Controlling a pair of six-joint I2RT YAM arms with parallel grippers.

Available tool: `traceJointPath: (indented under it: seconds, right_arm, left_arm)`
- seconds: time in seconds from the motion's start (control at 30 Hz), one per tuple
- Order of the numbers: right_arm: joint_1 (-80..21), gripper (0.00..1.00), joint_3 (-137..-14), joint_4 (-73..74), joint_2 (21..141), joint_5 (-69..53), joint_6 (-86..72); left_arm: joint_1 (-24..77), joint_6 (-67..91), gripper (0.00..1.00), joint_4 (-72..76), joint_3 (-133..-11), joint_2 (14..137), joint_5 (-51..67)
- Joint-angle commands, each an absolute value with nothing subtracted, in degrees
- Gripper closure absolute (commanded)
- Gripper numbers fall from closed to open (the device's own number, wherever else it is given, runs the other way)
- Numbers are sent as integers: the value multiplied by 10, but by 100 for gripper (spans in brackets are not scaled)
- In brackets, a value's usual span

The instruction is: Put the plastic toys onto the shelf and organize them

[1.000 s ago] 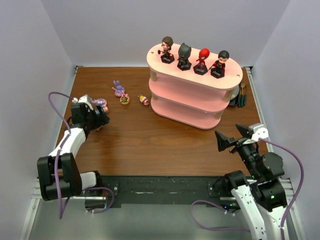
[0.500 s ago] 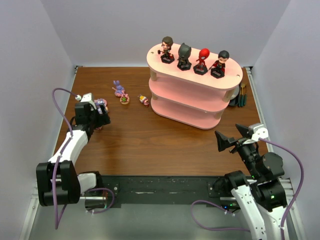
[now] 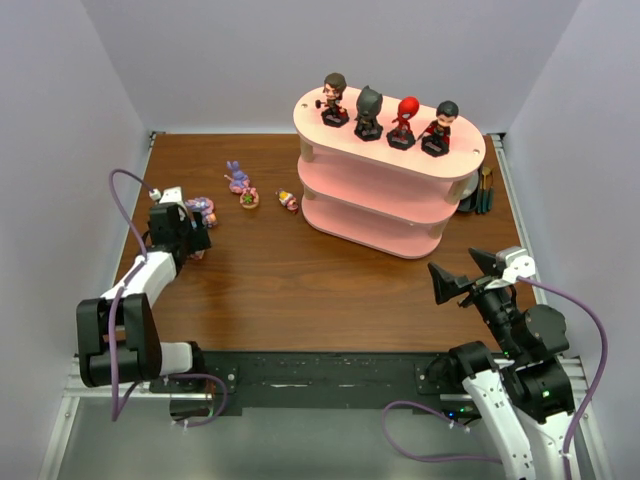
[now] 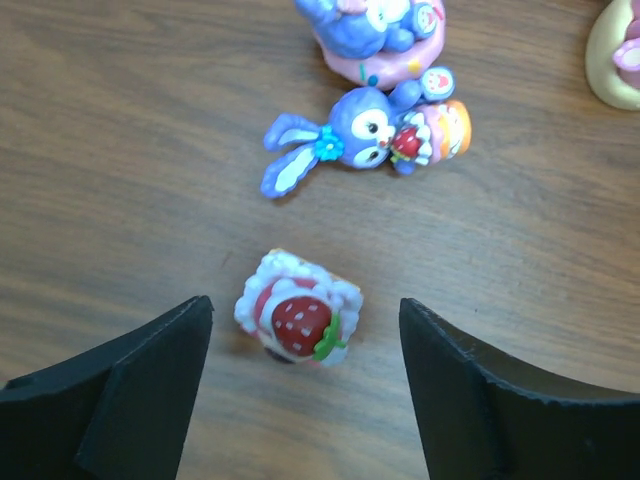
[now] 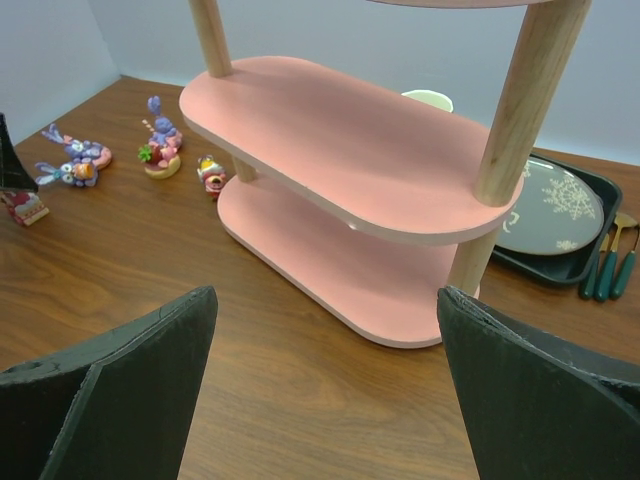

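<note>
The three-tier shelf [image 3: 390, 190] stands at the back right, and its pink lower boards also show in the right wrist view [image 5: 350, 150]. Four big-headed figurines stand on its top board: brown-haired [image 3: 334, 100], black-masked [image 3: 369, 112], red-masked [image 3: 404, 122] and black-haired [image 3: 439, 128]. My left gripper [image 3: 192, 240] is open and hovers over a tiny strawberry-topped toy [image 4: 298, 320], which lies between its fingers [image 4: 303, 390] untouched. Just beyond lie a purple-blue long-eared creature [image 4: 350, 142] and another on a pink base [image 4: 375, 30]. My right gripper [image 3: 465, 275] is open and empty, facing the shelf [image 5: 325, 400].
More small toys lie left of the shelf: a purple creature [image 3: 237, 177], a pink one with a green top [image 3: 249, 199] and a red-yellow one [image 3: 288, 201]. A dark tray with a plate [image 5: 545, 215] and teal-handled utensils [image 3: 483, 190] sits behind the shelf's right end. Walls enclose the table.
My left gripper has shifted slightly to the left, over the strawberry toy. The right arm and the toys have not moved.
</note>
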State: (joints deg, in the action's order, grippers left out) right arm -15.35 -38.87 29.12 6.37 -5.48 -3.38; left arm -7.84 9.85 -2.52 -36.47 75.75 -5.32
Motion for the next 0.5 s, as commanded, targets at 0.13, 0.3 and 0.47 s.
traceJointPath:
  seconds: [0.13, 0.3, 0.47]
  right_arm:
    - [-158, 5, -386, 275, 65, -56, -31]
    - [-159, 5, -385, 274, 63, -56, -32]
    - [-159, 5, -384, 272, 62, -54, -30]
  left_arm:
    - [-85, 79, 49, 19, -381, 783, -10]
    - [-84, 91, 58, 2, -385, 789, -3]
    - [-69, 102, 68, -19, -382, 779, 9]
